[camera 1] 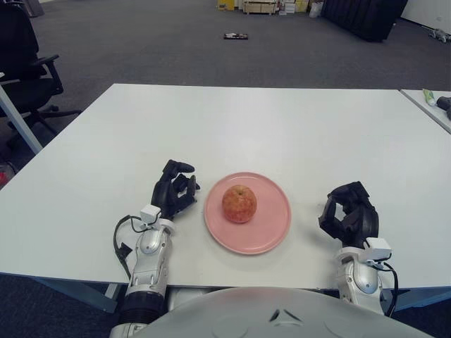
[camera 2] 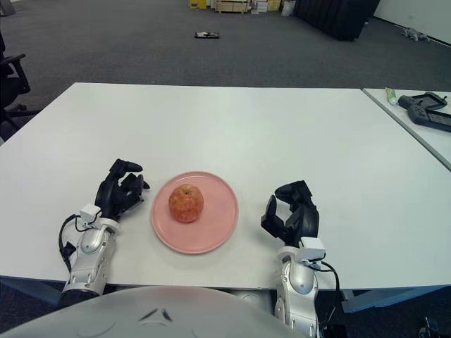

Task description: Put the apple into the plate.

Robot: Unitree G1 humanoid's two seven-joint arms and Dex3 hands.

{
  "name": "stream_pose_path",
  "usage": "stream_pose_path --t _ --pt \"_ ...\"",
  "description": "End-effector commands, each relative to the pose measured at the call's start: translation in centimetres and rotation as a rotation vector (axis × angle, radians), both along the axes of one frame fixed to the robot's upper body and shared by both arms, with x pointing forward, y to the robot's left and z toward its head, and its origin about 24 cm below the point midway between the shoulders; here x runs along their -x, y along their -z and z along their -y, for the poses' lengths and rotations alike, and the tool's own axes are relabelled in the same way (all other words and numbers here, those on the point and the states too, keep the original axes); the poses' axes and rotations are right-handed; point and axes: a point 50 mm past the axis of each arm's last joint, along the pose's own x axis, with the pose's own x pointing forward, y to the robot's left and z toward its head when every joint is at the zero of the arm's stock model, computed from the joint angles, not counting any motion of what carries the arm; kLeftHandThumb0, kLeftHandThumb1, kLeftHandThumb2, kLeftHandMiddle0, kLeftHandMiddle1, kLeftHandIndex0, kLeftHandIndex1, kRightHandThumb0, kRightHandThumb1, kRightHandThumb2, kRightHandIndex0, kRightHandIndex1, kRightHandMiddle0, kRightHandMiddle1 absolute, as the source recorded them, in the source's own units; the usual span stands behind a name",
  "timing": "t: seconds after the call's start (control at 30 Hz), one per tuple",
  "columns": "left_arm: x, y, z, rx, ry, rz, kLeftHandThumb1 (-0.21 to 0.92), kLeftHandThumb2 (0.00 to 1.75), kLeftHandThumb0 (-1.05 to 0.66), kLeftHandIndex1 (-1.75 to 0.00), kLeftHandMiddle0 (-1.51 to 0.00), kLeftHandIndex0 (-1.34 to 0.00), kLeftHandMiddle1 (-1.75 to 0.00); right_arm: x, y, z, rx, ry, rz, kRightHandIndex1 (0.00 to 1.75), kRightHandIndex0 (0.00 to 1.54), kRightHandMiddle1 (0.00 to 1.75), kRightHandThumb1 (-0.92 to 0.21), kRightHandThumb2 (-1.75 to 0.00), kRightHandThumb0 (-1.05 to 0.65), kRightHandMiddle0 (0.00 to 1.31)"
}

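A red-yellow apple (camera 1: pixel 239 203) sits upright in the middle of a pink plate (camera 1: pixel 271 227) near the front edge of the white table (camera 1: pixel 282 127). My left hand (camera 1: pixel 174 189) shows just left of the plate, its black fingers loosely curled and holding nothing. It does not touch the plate. My right hand (camera 1: pixel 349 213) shows to the right of the plate, fingers curled inward around empty space.
A second table (camera 2: pixel 416 116) with a dark controller (camera 2: pixel 426 109) and a small tube stands at the right. An office chair (camera 1: pixel 25 56) is at the far left. Boxes and a small object lie on the grey carpet beyond.
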Motion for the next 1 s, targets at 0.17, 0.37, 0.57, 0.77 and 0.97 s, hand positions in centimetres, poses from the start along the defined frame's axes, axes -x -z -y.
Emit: stream_pose_path --t 0.17,0.37,0.57,0.77,0.97 --pt "0.11 -0.09 -0.14 -0.037 -0.022 -0.012 0.63 0.93 -0.39 -1.75 -0.65 -0.37 -1.75 -0.53 -0.27 0.1 0.011 -0.014 0.006 1.75 1.13 1.75 -0.44 -1.18 -0.44 0.52" --pt "0.13 -0.21 -0.02 -0.042 -0.023 0.001 0.63 0.93 -0.39 -1.75 -0.65 -0.37 -1.75 -0.7 -0.38 0.17 0.016 -0.022 0.001 1.75 1.13 1.75 -0.44 -1.18 -0.44 0.52" --pt "0.02 -0.25 0.02 -0.036 -0.034 0.005 0.63 0.93 -0.39 -1.75 -0.66 -0.38 -1.75 -0.95 -0.52 0.23 0.015 -0.025 -0.004 1.75 1.12 1.75 -0.44 -1.17 -0.44 0.51" --pt "-0.05 -0.24 -0.02 -0.019 -0.043 0.012 0.63 0.93 -0.39 -1.75 -0.68 -0.38 -1.75 -1.07 -0.6 0.21 0.011 -0.024 -0.009 1.75 1.12 1.75 -0.44 -1.17 -0.44 0.51" --pt "-0.06 -0.31 -0.08 0.009 -0.057 0.024 0.61 0.96 -0.4 -1.75 -0.69 -0.39 -1.75 -1.15 -0.72 0.1 0.0 -0.034 -0.014 1.75 1.12 1.75 -0.43 -1.19 -0.44 0.52"
